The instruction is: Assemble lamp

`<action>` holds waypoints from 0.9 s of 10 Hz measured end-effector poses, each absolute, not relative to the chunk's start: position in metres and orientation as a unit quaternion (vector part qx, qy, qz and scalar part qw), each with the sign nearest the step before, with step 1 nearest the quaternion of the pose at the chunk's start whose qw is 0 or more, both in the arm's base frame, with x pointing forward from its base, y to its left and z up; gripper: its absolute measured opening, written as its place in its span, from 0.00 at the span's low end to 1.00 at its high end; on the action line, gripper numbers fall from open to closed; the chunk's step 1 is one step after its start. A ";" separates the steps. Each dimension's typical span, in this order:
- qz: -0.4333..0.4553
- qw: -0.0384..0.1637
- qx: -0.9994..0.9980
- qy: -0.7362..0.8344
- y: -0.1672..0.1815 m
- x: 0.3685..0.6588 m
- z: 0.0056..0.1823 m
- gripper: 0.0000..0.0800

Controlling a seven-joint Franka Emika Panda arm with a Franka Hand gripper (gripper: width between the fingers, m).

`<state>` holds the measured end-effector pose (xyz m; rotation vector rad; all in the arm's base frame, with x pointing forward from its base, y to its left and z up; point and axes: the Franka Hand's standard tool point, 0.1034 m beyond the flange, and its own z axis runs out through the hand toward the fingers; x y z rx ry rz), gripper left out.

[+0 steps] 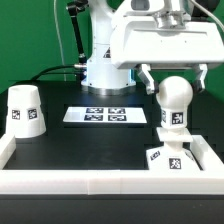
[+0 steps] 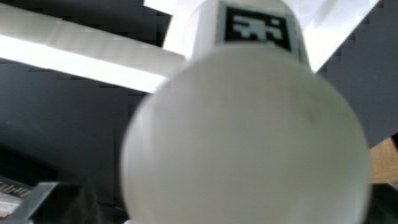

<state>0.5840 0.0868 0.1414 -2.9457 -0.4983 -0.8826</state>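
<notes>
A: Gripper [image 1: 172,78] state?

B: Fingers [image 1: 146,76] are seen spread wide in the ext. view, one on each side of the bulb [image 1: 173,98]. Contact w/ the bulb can't be confirmed; a slight gap seems visible only at the right side. Nothing is clamped.

A: Bulb position?

B: It's stood upright on the square base [image 1: 172,158], round head up, tagged stem below. The base is set in the near corner at the ext. view's right, close against the white rail [image 1: 100,182] bordering the black table [image 1: 80,140].

A: Shade?

B: The shade [image 1: 25,109] is placed at the ext. view's left, wide end down, a tag facing the camera. It's well apart from bulb and base.

A: Anything between?

B: The marker board [image 1: 104,115] is laid flat mid-table, w/ its tags up, in front of the arm's pedestal [image 1: 105,65].

A: Wrist view?

B: Mostly filled by the bulb [image 2: 249,140], very close and blurred; a tag [image 2: 260,27] on its stem is visible. Fingers can't be made out there.
</notes>
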 end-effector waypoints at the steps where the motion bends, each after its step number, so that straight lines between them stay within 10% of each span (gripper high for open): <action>1: -0.285 0.013 -0.945 -0.159 0.086 0.585 0.145 0.87; 9: -0.088 0.058 -0.978 -0.178 0.086 0.576 0.133 0.87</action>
